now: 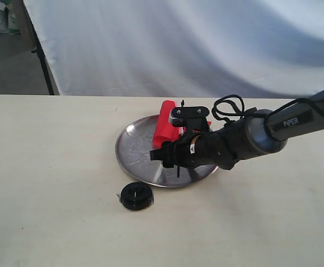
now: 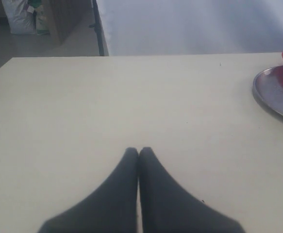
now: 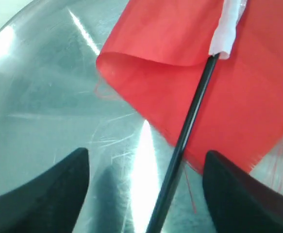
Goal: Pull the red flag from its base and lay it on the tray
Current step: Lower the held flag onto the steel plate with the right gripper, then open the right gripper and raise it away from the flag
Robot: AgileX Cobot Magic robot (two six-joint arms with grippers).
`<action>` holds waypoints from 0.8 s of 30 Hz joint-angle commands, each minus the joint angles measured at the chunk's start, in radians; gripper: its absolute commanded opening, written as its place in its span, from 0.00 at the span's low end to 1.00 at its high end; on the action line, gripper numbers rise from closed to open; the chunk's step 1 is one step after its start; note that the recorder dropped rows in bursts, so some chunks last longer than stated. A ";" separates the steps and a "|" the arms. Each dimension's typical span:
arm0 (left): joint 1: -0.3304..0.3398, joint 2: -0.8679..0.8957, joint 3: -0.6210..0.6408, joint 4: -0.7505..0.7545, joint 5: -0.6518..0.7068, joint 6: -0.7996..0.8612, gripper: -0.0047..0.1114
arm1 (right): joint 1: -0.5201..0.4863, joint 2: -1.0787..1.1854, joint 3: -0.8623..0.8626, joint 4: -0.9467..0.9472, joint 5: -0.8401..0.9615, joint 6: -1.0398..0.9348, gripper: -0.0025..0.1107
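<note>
Base point(image 1: 136, 196) sits bare near the front edge; behind it the flag point(image 1: 164, 129) lies on the tray point(image 1: 131, 150), its pole point(image 3: 190, 121) running front to back between the right gripper's point(image 3: 146, 156) spread jaws, touching neither. Left gripper point(image 2: 139, 151), closed, hangs well apart.

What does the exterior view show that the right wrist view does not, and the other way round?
Only the exterior view: the black base on the table, apart from the tray. Only the right wrist view: the whitish strip on the pole, and the right gripper open around it. Both: the red flag over the tray.
</note>
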 commanded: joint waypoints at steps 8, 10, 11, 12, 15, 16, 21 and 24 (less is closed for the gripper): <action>0.001 -0.004 0.004 0.003 -0.008 -0.007 0.04 | -0.006 0.002 -0.078 0.000 0.150 0.053 0.84; 0.001 -0.004 0.004 0.003 -0.008 -0.007 0.04 | -0.006 -0.012 -0.109 -0.002 0.215 0.051 0.84; 0.001 -0.004 0.004 0.003 -0.008 -0.007 0.04 | -0.006 -0.022 -0.120 -0.004 0.238 0.046 0.83; 0.001 -0.004 0.004 0.003 -0.008 -0.007 0.04 | -0.006 -0.034 -0.132 -0.004 0.265 0.039 0.83; 0.001 -0.004 0.004 0.003 -0.008 -0.007 0.04 | -0.004 -0.071 -0.149 -0.004 0.312 0.024 0.82; 0.001 -0.004 0.004 0.003 -0.008 -0.007 0.04 | -0.004 -0.088 -0.149 -0.004 0.320 0.018 0.78; 0.001 -0.004 0.004 0.003 -0.008 -0.007 0.04 | -0.002 -0.174 -0.149 -0.004 0.378 -0.030 0.34; 0.001 -0.004 0.004 0.003 -0.008 -0.007 0.04 | 0.011 -0.222 -0.142 -0.004 0.421 -0.082 0.03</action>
